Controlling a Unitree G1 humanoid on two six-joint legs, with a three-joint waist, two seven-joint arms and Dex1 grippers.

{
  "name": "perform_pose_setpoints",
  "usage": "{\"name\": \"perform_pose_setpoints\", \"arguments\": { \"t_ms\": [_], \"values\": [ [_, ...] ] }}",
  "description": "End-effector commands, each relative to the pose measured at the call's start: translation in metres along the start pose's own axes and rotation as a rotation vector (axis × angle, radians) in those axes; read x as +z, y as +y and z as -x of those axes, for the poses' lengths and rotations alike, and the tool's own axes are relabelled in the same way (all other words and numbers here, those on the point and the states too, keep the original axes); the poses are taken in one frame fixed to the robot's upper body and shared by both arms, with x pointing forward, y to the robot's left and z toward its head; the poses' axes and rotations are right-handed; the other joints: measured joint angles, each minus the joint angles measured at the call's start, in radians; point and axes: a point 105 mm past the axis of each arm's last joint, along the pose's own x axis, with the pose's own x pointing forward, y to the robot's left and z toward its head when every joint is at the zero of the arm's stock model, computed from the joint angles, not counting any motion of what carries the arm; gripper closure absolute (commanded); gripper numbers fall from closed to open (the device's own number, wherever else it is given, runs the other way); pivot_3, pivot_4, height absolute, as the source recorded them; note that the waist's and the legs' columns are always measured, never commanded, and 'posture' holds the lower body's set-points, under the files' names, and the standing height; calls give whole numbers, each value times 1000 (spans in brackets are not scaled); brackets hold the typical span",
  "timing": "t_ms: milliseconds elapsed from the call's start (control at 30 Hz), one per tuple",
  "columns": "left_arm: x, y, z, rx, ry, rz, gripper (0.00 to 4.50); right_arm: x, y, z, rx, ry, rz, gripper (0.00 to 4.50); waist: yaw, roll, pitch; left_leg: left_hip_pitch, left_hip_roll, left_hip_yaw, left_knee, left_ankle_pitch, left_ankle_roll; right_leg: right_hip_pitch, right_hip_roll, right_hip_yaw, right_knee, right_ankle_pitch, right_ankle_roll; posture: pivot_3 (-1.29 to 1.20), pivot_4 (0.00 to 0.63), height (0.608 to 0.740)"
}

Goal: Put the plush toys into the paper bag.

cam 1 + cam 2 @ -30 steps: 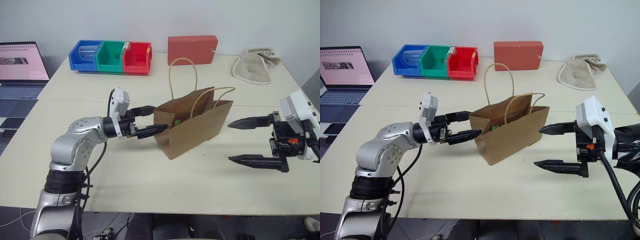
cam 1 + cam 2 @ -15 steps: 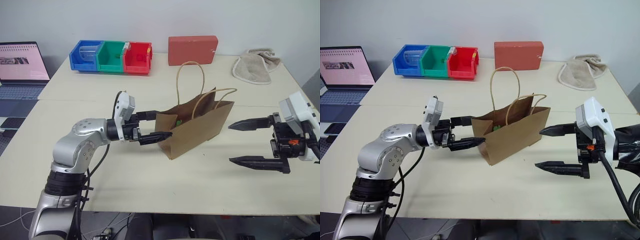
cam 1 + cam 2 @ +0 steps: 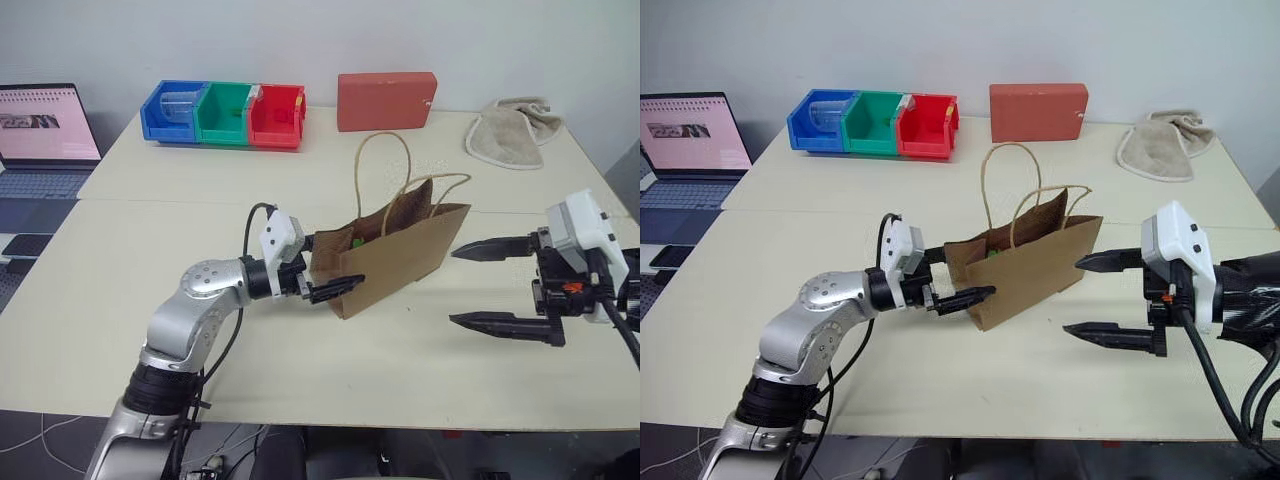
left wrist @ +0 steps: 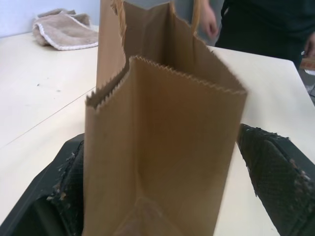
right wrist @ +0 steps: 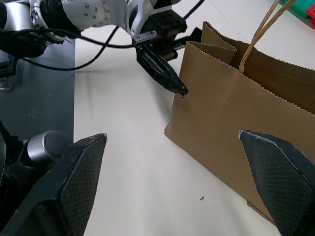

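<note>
table [image 3: 250, 380] | paper bag [image 3: 395, 255] upright, long axis diagonal | grippers wide (both)

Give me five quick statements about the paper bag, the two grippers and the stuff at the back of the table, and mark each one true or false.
1. The paper bag stands upright on the table. True.
2. The left gripper is shut on one of the bag's cord handles. False: its fingers are spread on either side of the bag's narrow end, well below the handles.
3. The right gripper is open and apart from the bag. True.
4. The beige towel lies inside the green bin. False: it lies on the table at the far right corner.
5. The red box stands behind the bag, near the wall. True.
</note>
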Motion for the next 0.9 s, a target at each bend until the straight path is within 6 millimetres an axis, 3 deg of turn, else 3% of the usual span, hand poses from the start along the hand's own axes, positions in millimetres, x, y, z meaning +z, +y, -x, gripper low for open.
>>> {"name": "perform_pose_setpoints", "arguments": {
  "t_ms": [33,167,533,900],
  "values": [
    [11,4,-5,13,-58,-28,18,7,2,-3,-14,-19,54,0,0,0,0,0,0,0,0,0,0,0,0,0,0,0,0,0,150,740],
    [13,4,-7,2,-79,-47,894,7,4,-6,-16,-32,59,0,0,0,0,0,0,0,0,0,0,0,0,0,0,0,0,0,150,740],
    [6,4,-7,-13,-59,-72,4402,6,4,-14,-46,-71,101,0,0,0,0,0,0,0,0,0,0,0,0,0,0,0,0,0,150,740],
    [8,16,1,-73,-32,-47,4482,1,-11,-9,-206,-84,142,0,-1,0,0,0,0,0,0,0,0,0,0,0,0,0,0,0,150,740]
  ]
}}
